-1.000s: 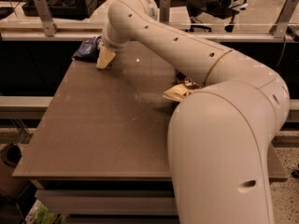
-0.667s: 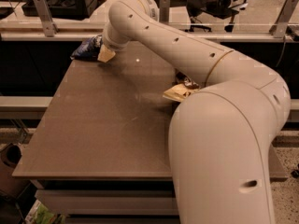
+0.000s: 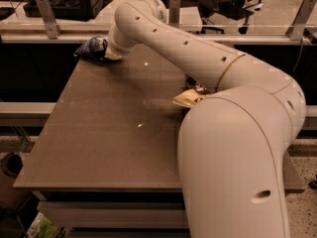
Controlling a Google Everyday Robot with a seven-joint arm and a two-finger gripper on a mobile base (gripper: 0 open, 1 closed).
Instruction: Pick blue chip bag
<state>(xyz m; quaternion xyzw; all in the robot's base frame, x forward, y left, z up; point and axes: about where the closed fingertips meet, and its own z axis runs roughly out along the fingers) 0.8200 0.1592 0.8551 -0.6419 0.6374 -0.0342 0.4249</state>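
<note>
The blue chip bag (image 3: 90, 48) is a small crumpled dark-blue foil bag with white markings. It lies at the far left corner of the brown table (image 3: 109, 133). My white arm reaches across the table to it. My gripper (image 3: 109, 52) sits right against the bag's right side, touching or almost touching it. The arm's wrist hides most of the gripper.
A larger brown-and-yellow chip bag (image 3: 189, 97) lies near the table's right middle, partly hidden behind my arm. A rail with metal posts (image 3: 47, 15) runs behind the table's far edge. A dark bin (image 3: 11, 166) stands on the floor at the left.
My gripper has hardly moved, but it has closed most of the way beside the blue chip bag. The bag has shifted slightly left and looks more bunched up.
</note>
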